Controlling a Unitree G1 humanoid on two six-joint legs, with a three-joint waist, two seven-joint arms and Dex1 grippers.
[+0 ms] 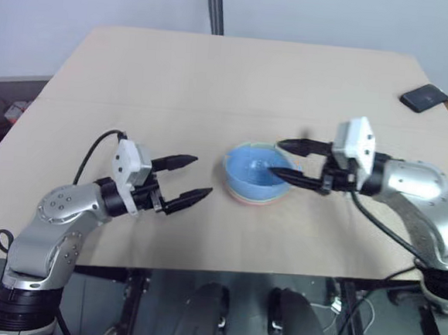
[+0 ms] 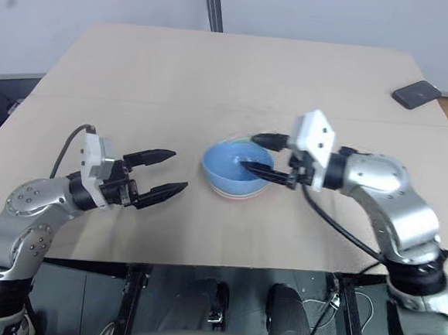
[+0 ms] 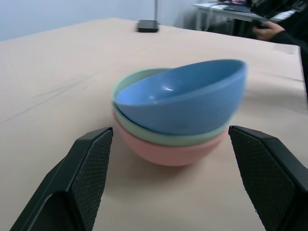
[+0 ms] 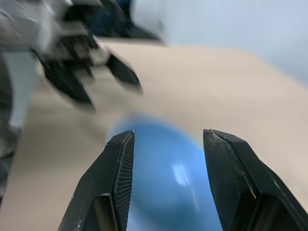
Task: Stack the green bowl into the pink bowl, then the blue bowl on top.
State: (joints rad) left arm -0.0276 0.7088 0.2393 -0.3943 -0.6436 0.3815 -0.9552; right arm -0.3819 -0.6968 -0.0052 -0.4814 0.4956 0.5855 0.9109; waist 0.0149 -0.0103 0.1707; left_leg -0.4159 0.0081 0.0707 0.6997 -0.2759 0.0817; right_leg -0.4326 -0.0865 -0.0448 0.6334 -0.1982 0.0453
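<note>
Altogether three bowls: blue bowl [image 3: 190,98], green bowl [image 3: 144,77], pink bowl [image 3: 166,151]

Bare table [image 1: 215,81] all round the bowl stack [image 1: 256,176]; phone [image 1: 424,98] far off

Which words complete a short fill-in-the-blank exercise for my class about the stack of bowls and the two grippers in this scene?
1. The bowl at the bottom of the stack is ____.
2. The blue bowl sits tilted in the ____ bowl.
3. The left gripper is empty and its fingers are ____.
4. The flat dark object lies near the table's far ____ corner.

Missing words: pink; green; open; right
</note>
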